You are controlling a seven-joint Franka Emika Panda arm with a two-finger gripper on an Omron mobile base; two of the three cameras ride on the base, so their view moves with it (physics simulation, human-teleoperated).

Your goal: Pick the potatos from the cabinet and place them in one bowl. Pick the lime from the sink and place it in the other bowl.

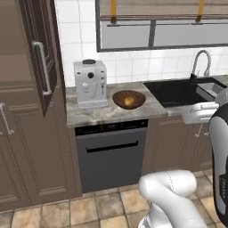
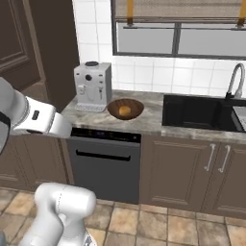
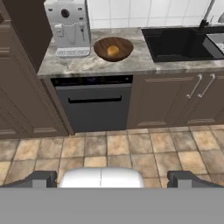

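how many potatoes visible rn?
1. One potato lies in the wooden bowl on the counter, beside the coffee machine. More may be hidden inside the cabinet, whose interior cannot be fully seen.

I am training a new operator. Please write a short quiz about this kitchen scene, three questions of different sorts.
1. True or false: the bowl holds a potato.
2. What stands just left of the bowl on the counter? A) toaster B) coffee machine C) kettle
3. Fill in: below the bowl, under the counter, is a ____.

Key:
1. True.
2. B.
3. dishwasher.
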